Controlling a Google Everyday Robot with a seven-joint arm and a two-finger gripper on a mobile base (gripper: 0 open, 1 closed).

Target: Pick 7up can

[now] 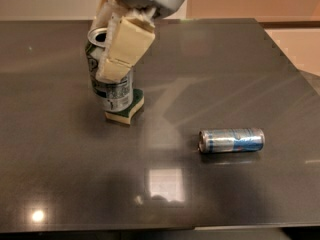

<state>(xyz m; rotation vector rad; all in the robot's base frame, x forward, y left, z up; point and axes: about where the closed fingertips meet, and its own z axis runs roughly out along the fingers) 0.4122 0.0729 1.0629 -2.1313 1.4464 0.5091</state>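
At upper left the gripper [111, 59], matt cream fingers [126, 40], clasps the shiny metal 7up can [114, 91]; porous matt sponge [129, 110]; glossy metal blue can [231, 140]; polished, reflective dark table [225, 74].

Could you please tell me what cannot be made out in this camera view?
1. The 7up can: the near finger of the gripper covers much of its side, and its print is too small to read.
2. The gripper, upper left, clamped on the can: the far finger is mostly behind it, and the arm is cut off by the top edge.
3. The sponge: partly behind the can; whether they touch is unclear.
4. The silver-and-blue can: lettering blurred.
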